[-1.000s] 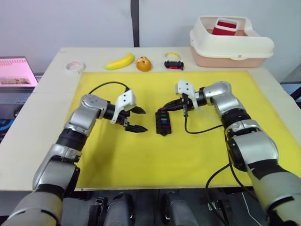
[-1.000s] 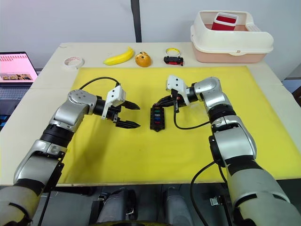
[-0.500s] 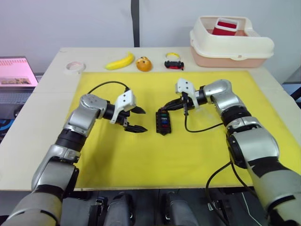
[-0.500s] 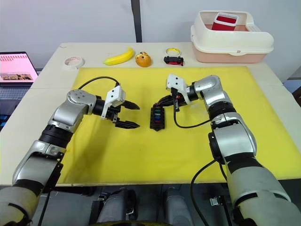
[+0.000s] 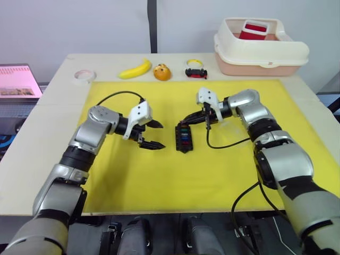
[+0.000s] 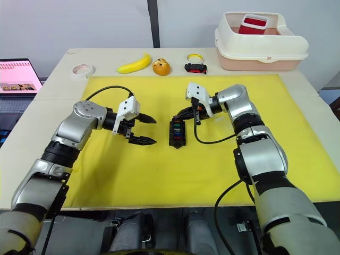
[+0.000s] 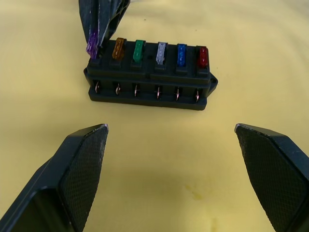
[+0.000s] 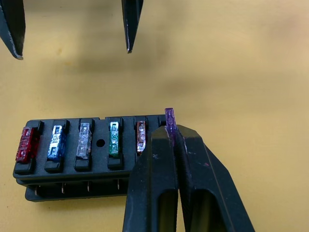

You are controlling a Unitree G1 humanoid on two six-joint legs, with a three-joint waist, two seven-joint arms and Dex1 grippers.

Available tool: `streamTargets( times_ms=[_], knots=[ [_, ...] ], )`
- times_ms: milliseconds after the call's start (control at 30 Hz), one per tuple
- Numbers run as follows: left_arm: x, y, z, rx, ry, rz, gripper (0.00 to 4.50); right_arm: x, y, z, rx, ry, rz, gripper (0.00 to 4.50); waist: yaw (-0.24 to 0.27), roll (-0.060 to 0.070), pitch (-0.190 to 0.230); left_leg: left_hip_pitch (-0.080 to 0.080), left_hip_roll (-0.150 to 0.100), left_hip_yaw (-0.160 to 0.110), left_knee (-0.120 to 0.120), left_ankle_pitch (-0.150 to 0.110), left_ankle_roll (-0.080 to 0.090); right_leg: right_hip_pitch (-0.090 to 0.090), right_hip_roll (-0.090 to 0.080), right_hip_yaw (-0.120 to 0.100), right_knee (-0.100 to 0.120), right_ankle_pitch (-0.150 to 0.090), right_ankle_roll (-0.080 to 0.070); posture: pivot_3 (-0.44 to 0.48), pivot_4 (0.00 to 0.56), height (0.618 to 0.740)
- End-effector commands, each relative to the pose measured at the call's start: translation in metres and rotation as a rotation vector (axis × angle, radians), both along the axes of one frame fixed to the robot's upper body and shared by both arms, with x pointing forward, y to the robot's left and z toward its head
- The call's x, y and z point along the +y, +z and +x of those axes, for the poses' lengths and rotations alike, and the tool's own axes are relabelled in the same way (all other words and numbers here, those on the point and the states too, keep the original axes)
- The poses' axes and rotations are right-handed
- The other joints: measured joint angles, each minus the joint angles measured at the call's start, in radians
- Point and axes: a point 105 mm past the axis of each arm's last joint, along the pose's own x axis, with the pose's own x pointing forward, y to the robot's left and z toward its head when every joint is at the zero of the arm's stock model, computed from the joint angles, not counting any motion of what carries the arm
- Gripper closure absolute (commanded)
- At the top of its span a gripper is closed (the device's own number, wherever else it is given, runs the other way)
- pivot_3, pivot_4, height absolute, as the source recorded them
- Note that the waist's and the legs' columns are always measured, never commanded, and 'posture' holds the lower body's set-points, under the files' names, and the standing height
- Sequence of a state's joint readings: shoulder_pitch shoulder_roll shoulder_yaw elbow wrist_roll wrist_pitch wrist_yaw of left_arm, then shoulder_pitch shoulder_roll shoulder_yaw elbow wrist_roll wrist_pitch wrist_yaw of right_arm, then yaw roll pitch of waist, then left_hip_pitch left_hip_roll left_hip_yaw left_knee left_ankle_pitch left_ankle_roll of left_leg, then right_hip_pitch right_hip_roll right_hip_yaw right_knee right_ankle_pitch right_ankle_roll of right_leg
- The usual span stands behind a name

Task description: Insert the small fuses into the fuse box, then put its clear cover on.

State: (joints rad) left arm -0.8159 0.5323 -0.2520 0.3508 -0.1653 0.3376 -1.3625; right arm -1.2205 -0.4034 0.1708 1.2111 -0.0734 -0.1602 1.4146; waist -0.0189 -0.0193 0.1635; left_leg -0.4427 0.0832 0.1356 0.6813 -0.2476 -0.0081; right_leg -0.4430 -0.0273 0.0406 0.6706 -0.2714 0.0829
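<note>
Purple plastic marks the last fuse (image 8: 169, 117), pinched edge-on between the right jaws (image 8: 173, 140) so its blades can drop straight into the end slot of the black fuse box (image 7: 149, 79). That box lies flat on the yellow mat (image 5: 159, 175) on the surface, between the two arms, already holding five fuses in one row: amber, green, pale grey, blue, red. The left jaws (image 5: 151, 135) hang spread just beside the box, probably ready to steady it. I cannot make out the clear cover. Far back, a cream bin (image 5: 260, 50) holds a red container (image 5: 254, 30).
</note>
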Motion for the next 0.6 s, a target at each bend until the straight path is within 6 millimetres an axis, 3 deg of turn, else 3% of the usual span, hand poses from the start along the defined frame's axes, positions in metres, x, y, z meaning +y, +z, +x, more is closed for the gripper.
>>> streamTargets(
  times_ms=[33, 600],
  knots=[
    [0.001, 0.011, 0.0, -0.036, -0.001, -0.025, 0.08, -0.001, 0.004, 0.002, -0.02, -0.005, 0.005, 4.5, 0.0, 0.0, 0.0, 0.0, 0.0, 0.0, 0.0, 0.0, 0.0, 0.0, 0.0, 0.0, 0.0, 0.0, 0.0, 0.0, 0.15, 0.739],
    [0.001, 0.015, 0.001, -0.04, 0.002, -0.023, 0.08, -0.002, -0.01, -0.006, -0.017, 0.053, -0.063, 4.5, 0.0, 0.0, 0.0, 0.0, 0.0, 0.0, 0.0, 0.0, 0.0, 0.0, 0.0, 0.0, 0.0, 0.0, 0.0, 0.0, 0.15, 0.739]
  ],
)
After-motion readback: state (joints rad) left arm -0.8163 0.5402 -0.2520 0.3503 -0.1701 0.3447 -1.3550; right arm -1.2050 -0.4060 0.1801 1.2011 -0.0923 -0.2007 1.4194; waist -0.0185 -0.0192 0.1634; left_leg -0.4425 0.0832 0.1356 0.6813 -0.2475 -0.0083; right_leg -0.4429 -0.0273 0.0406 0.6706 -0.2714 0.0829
